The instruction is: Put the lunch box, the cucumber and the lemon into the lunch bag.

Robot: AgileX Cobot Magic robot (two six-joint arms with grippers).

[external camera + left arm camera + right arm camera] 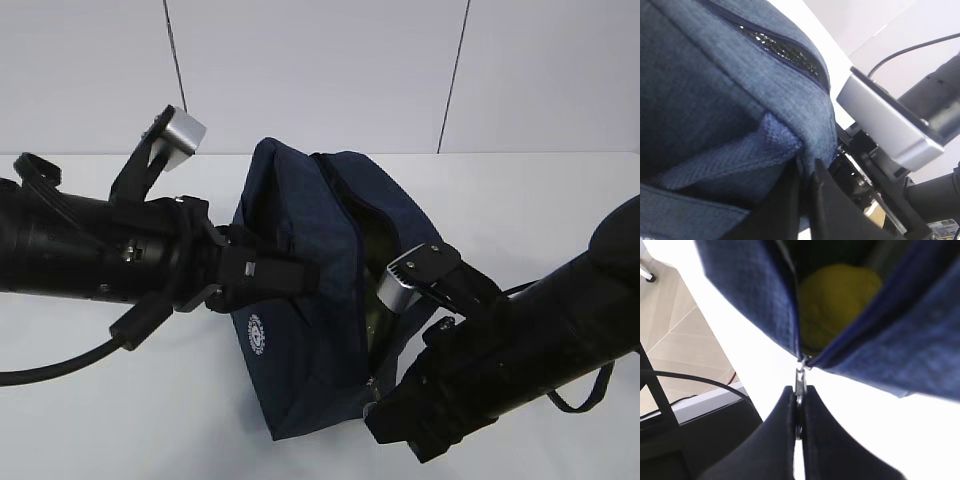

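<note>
1. Pinching first: your right gripper has both fingers pressed together on the metal zipper pull at the corner of the lunch bag; the wrist cam shows the pull sandwiched between the dark pads.
2. Your left gripper is closed on a fold of the bag's navy fabric, w/ a handle strap bunched just beside the fingers. In the ext. view that gripper clamps the bag's left side, above the white round logo.
3. Lunch bag sits on the table between the two arms, zipper slit open along the top, dark inside showing thru the gap.
4. Lemon is inside the bag, yellow and blurred, right behind the zipper end. A dark green shape sits above it; you can't tell if it's the cucumber. Lunch box can't be made out in any view.
5. Right arm comes in low from the right, its silver cam block against the bag's opening; the left arm's cam block stands above it.
6. Surface: plain white tabletop. Room: white panelled wall w/ dark vertical seams behind; pale floor tiles and a black cable show past the table edge in the right wrist view.
</note>
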